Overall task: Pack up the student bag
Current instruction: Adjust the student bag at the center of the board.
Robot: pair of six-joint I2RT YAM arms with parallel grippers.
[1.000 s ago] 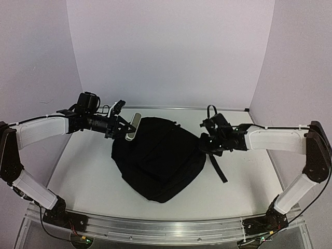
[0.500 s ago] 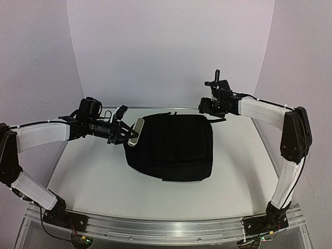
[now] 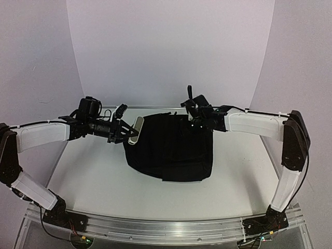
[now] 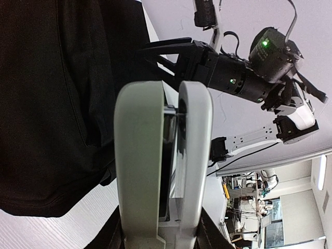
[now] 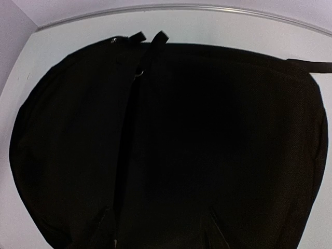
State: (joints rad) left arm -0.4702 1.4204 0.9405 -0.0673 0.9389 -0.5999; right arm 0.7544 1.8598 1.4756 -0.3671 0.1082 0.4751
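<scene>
Top external: left pincer (image 3: 137,124) closed at student bag (image 3: 174,150) left edge; right pincer (image 3: 196,116) state unclear
Risk: nudged bag may slide

Shows student bag (image 3: 174,150) flat on surface (image 3: 88,171). Puts left end effector (image 3: 135,129) at its left edge, right end effector (image 3: 193,115) over its far edge.

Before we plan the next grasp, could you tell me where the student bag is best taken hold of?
Probably the short strap tabs at the far edge of the student bag, approached from above. They stick out past the edge over the table, while the body lies flat and looks too broad for the jaws.
</scene>
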